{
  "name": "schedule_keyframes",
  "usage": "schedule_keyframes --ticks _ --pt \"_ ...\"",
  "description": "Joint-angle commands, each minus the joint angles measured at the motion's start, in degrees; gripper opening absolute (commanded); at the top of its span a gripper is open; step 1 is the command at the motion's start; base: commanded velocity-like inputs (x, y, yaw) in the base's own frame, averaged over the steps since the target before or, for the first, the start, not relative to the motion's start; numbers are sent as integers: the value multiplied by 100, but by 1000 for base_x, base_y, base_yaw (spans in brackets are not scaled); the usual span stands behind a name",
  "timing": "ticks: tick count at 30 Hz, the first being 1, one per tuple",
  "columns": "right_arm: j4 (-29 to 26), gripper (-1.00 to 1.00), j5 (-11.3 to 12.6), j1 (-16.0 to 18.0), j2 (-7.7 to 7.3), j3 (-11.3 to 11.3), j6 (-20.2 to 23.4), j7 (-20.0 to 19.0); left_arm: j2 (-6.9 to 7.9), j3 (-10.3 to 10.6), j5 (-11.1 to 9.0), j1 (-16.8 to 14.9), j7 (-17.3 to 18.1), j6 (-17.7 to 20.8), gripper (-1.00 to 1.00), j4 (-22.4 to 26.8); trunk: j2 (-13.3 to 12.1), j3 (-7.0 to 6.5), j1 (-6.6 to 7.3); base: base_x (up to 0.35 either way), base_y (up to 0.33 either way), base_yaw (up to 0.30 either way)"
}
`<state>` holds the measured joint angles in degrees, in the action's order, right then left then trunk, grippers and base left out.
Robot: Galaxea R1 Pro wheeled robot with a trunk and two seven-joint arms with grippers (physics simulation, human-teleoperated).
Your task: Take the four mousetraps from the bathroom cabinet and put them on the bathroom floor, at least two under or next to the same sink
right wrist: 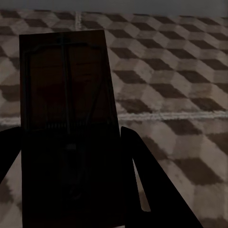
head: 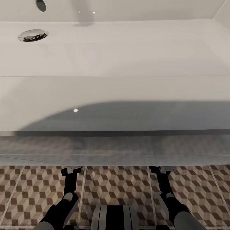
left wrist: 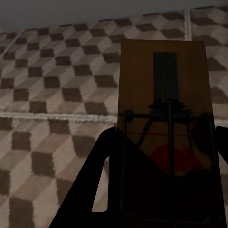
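In the left wrist view a wooden mousetrap with a dark spring and a red mark sits between the fingers of my left gripper, which is shut on it. My right gripper is shut on a second mousetrap, dark in shadow. Both traps hang well above the cube-patterned bathroom floor. In the head view my left arm and right arm reach forward over the bathroom floor, and their tips are hidden beneath the front edge of the white sink. The cabinet is out of view.
The sink's wide white top spans the head view, with a chrome drain at the far left. Its front edge overhangs my gripper tips. My base stands on the tiles between the arms. Pale grout lines cross the floor.
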<state>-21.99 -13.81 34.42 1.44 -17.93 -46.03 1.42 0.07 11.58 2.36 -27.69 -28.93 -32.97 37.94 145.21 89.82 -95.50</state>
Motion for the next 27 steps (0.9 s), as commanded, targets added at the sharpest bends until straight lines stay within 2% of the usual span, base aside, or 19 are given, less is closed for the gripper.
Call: schedule_keyframes --ticks 1,11,19,27 --pt "2 -100 -43 3 5 -38 -16 -10 2 18 33 -5 -60 2 -100 -5 1 3 1 0 0 0" --pt "2 -100 -47 3 5 -27 -16 -10 -16 24 29 -6 -60 10 -100 -2 1 3 1 0 0 0" --pt "-5 -100 -60 3 5 -55 -29 -4 -117 28 37 -1 -60 10 -100 0 1 3 1 0 0 0" --pt "-7 -100 -83 3 5 -36 -38 1 -121 30 36 -3 -60 13 -100 1 1 3 1 0 0 0"
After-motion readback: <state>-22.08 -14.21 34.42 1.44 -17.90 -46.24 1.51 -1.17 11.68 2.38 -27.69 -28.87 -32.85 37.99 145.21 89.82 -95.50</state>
